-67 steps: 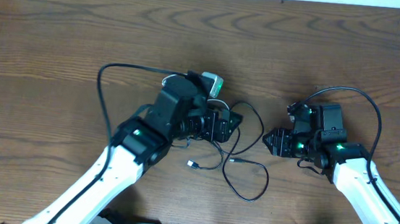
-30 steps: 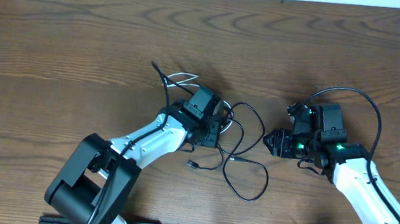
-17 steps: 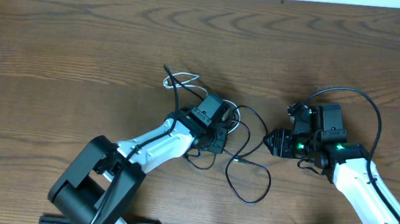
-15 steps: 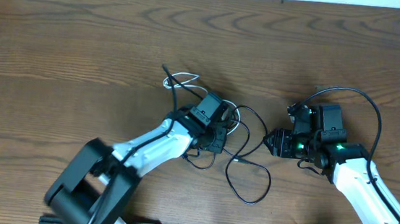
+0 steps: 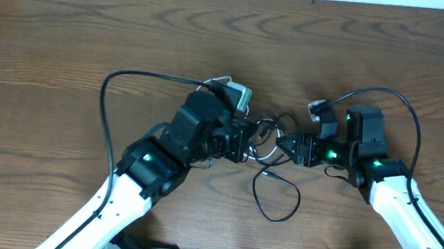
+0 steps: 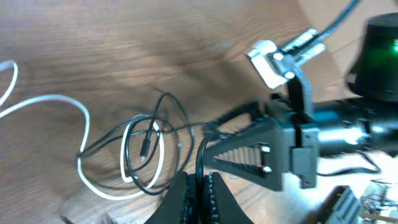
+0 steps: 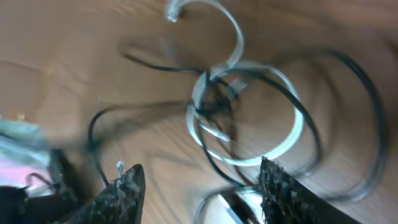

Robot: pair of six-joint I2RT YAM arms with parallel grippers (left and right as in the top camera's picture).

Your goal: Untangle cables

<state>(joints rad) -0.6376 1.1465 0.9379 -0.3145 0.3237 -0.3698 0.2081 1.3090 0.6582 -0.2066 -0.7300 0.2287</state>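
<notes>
Cables [image 5: 266, 135] sit tangled on the table [image 5: 67, 46] between my grippers. The left wrist cam shows what overhead hides: my left gripper [image 6: 199, 190] pinched nearly closed on a black cable [image 6: 199, 158]. My right gripper [image 7: 199, 174] is about half open, holding nothing, low over the white cable [image 7: 297, 124] loops. Both arms reach inward, facing each other.
</notes>
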